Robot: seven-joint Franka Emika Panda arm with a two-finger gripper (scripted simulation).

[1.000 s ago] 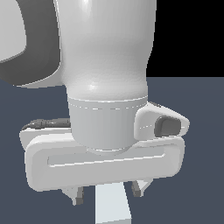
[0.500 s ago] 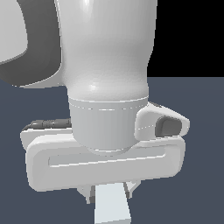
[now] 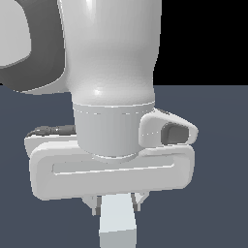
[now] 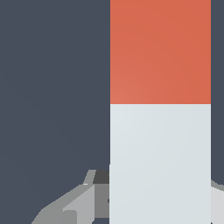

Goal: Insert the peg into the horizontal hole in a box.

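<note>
- In your exterior view the arm's white wrist housing filled most of the picture, with the claw [image 3: 116, 206] hanging beneath it at the lower edge.
- The claw's fingers [image 3: 97, 204] sat tight against either side of the peg [image 3: 117, 220]: it was pinching the peg, with the pale bar coming out from between the fingers and running off the lower edge of the picture.
- The wrist view showed the peg close up, its pale grey-white section at the claw and its orange-red end section [image 4: 160, 51] on the far end, away from the claw.
- One grey finger showed beside the pale section in the wrist view, touching it; the other was only a sliver at the peg's opposite edge.
- Around the peg you saw only the plain dark blue-grey counter [image 4: 52, 87]; black background sat above it in the exterior view.
- Neither view showed the box or the hole, so I could not place the peg relative to them.
- I could not tell whether the peg was touching the counter.
</note>
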